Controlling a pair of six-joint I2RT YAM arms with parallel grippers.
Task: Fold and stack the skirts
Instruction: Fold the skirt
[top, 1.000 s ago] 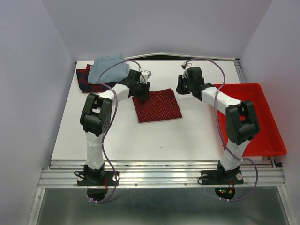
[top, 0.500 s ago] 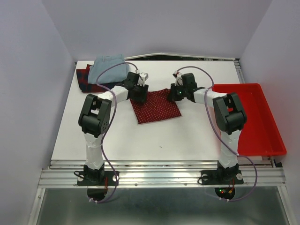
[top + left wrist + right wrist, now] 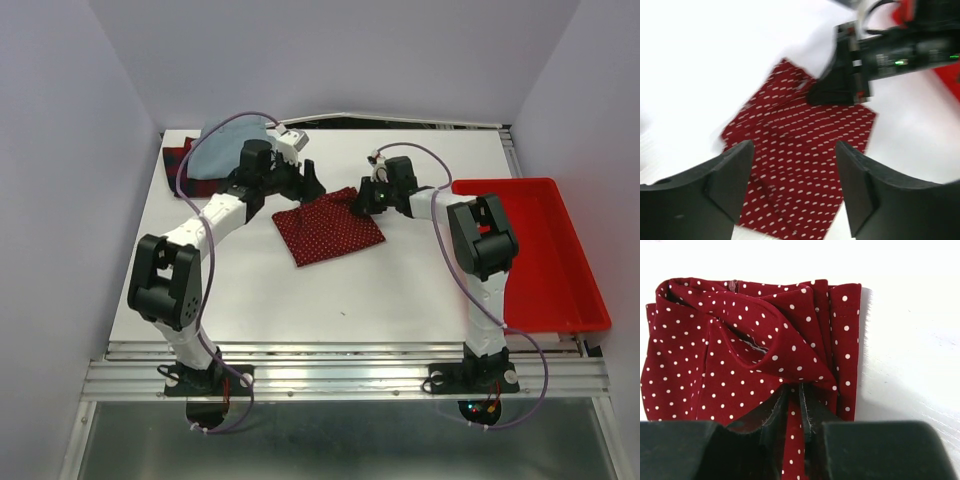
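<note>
Raised higher, the left gripper hovers with jaws spread above the dark red, white-dotted cloth skirt; the right gripper is clamped on its bunched far corner; the skirt lies folded on the white table.

Three skirts, one red tray.

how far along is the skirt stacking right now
Done, it seems: the blue skirt lies on the plaid skirt at the far left corner of the table. In hand: the dotted skirt lies folded in the middle, the right gripper shut on its edge, the left gripper open above it. Left: putting it on that pile.
</note>
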